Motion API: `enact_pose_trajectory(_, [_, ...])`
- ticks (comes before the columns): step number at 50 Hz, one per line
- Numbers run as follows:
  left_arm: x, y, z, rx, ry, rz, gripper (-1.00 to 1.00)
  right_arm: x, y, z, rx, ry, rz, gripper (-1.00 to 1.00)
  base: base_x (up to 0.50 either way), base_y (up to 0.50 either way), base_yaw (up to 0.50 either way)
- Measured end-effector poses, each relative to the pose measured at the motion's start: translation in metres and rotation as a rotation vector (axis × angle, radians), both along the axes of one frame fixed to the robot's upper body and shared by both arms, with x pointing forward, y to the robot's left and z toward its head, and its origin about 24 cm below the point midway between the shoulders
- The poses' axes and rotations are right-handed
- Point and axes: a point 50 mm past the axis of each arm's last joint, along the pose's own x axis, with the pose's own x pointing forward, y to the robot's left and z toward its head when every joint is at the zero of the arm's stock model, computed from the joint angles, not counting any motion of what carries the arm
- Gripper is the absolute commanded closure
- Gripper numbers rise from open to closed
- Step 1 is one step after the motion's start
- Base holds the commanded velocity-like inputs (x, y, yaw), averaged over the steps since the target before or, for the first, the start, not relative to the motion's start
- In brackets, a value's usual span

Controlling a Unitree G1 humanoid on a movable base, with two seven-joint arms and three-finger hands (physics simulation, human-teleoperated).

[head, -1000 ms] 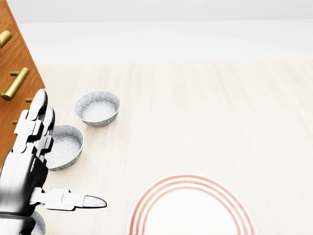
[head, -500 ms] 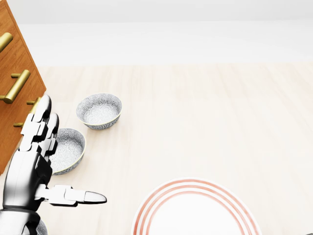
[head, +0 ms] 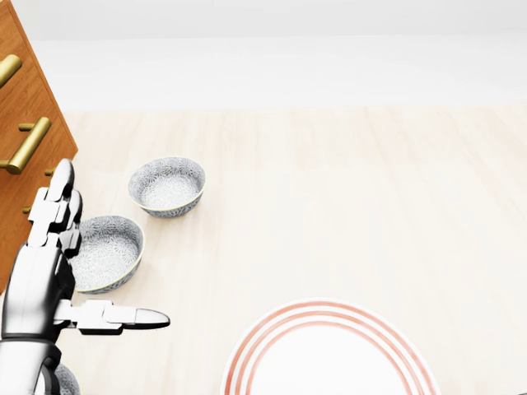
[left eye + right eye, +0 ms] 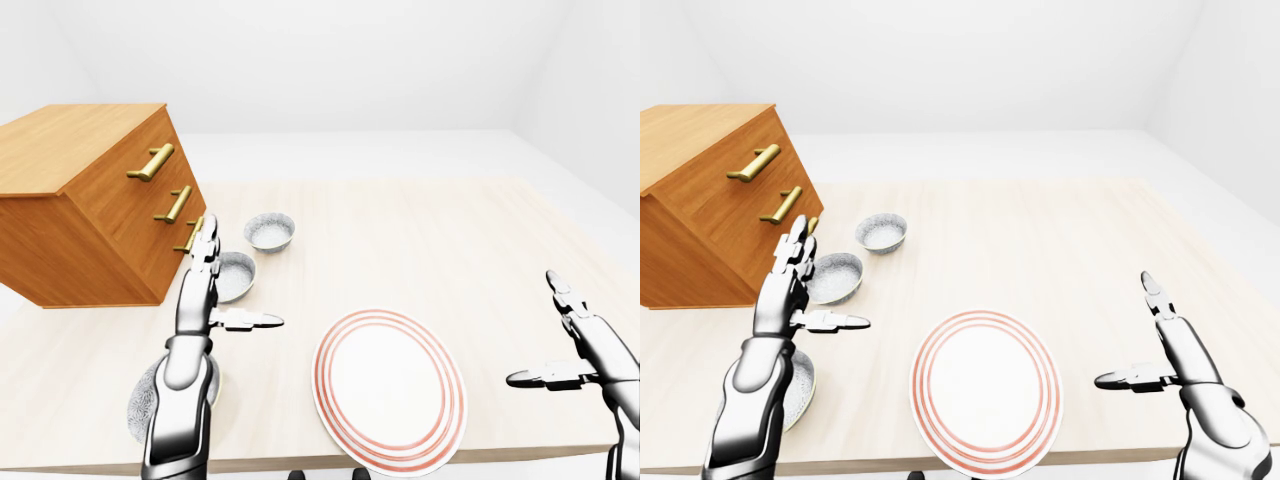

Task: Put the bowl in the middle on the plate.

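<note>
Where the wooden chest of drawers [image 4: 90, 210] stands at the left of the pale table [image 4: 420, 240], three bowls are found in a line beside it; the middle bowl [image 3: 111, 247] lies between the far bowl [image 3: 167, 186] and the near bowl [image 4: 140, 400], the last partly hidden by the left forearm. The left hand [image 3: 45, 271] is held over the middle bowl's left rim in the head view, fingers straight and apart, thumb out sideways; contact cannot be told. The right hand [image 4: 1175, 350] is spread likewise, well right of the plate [image 4: 390, 390]. Against half a second before, the left hand is seen shifted slightly left and up, more rim being uncovered; bowls and plate are unmoved. The bowls are round and grey-speckled; the plate is white with red rings; brass handles [image 4: 150, 162] are fitted to the chest.
</note>
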Motion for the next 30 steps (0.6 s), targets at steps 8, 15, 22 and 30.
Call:
enact_pose_trajectory(8, [0.003, 0.002, 0.01, 0.038, -0.04, 0.02, -1.0, 0.0, 0.0, -0.001, 0.0, 0.004, -0.001, -1.0, 0.0, 0.0, 0.0])
enact_pose_trajectory(15, [0.009, 0.007, 0.008, 0.1, -0.021, 0.039, -1.0, 0.0, 0.0, -0.001, -0.001, 0.006, -0.001, -1.0, 0.0, 0.0, 0.0])
enact_pose_trajectory(22, [0.014, 0.009, 0.007, 0.166, -0.001, 0.042, -1.0, -0.001, 0.001, 0.0, -0.004, 0.005, 0.002, -1.0, 0.0, 0.0, 0.0])
enact_pose_trajectory(30, [0.017, 0.012, 0.015, 0.264, -0.015, 0.048, -1.0, -0.001, 0.001, 0.0, -0.003, 0.003, 0.004, -1.0, 0.0, 0.0, 0.0])
